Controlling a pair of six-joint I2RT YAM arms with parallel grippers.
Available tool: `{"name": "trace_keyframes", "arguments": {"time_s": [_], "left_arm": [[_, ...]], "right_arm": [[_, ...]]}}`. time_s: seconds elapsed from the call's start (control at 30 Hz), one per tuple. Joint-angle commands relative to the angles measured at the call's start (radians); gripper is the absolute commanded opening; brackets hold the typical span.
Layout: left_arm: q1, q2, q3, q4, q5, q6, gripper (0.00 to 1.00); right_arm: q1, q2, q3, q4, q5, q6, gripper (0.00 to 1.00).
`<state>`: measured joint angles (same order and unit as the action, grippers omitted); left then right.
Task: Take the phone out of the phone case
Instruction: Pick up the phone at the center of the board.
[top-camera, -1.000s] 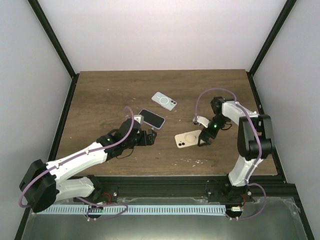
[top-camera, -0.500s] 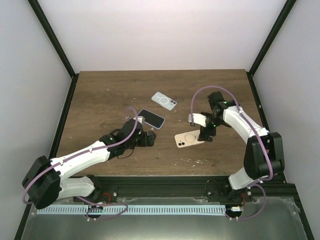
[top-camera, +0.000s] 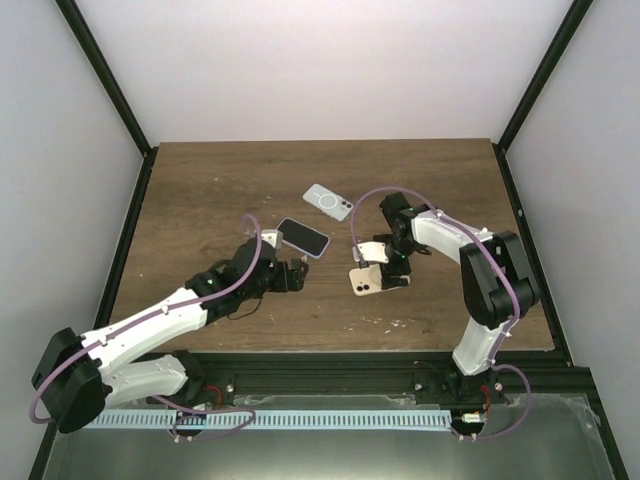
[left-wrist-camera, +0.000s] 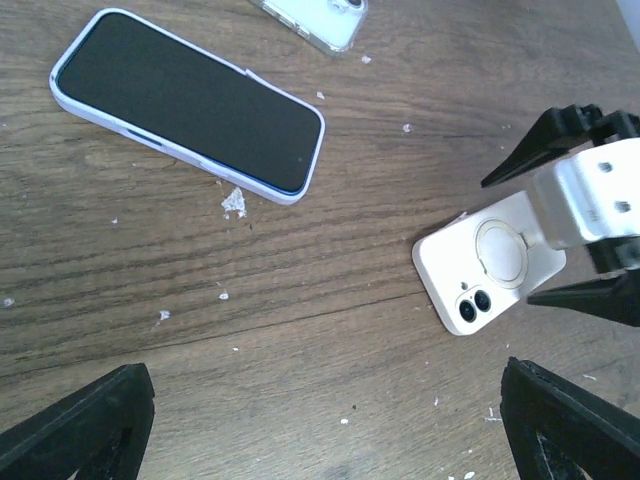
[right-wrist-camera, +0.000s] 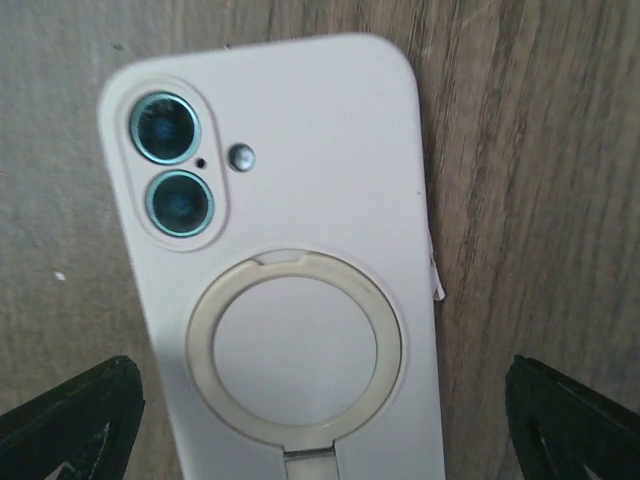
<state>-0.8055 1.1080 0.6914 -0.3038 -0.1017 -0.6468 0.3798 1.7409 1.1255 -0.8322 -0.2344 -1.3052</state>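
Note:
A cream-cased phone lies face down on the table, camera lenses and ring stand up; it fills the right wrist view and shows in the left wrist view. My right gripper hovers low over its far end, open, one finger on each side of it. A second phone with a black screen in a lavender case lies face up, also in the left wrist view. My left gripper is open and empty just in front of it, above bare wood.
A third phone in a clear case lies further back, its edge at the top of the left wrist view. Small white crumbs dot the wooden table. Black frame posts stand at the table's left and right edges.
My right gripper has swung left from the phone's right end to above the cream-cased phone. The left arm has shifted only slightly. The phones have not moved.

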Motion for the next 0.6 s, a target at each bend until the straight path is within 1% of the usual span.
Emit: {"name": "trace_keyframes", "arguments": {"time_s": [0.0,0.13,0.23,0.4,0.47,0.57], "left_arm": [[-0.001,-0.026,-0.019,-0.013,-0.022,0.006,0.96],[-0.002,-0.024,-0.022,-0.012,-0.028,0.007,0.96],[-0.002,-0.018,-0.025,0.001,-0.027,0.009,0.96],[-0.001,0.005,-0.018,0.011,-0.023,0.014,0.96],[-0.001,0.012,-0.017,0.014,-0.017,0.013,0.96],[-0.002,0.017,-0.019,0.023,-0.012,0.010,0.96]], "right_arm": [[0.014,0.041,0.001,0.052,0.057,-0.008,0.99],[0.024,0.052,-0.027,0.064,0.081,-0.003,0.98],[0.037,0.044,-0.060,0.071,0.100,0.000,0.96],[0.052,0.029,-0.094,0.020,0.092,-0.012,0.93],[0.053,0.023,-0.105,0.024,0.084,-0.007,0.92],[0.056,0.024,-0.128,0.081,0.114,0.033,0.86]]}}
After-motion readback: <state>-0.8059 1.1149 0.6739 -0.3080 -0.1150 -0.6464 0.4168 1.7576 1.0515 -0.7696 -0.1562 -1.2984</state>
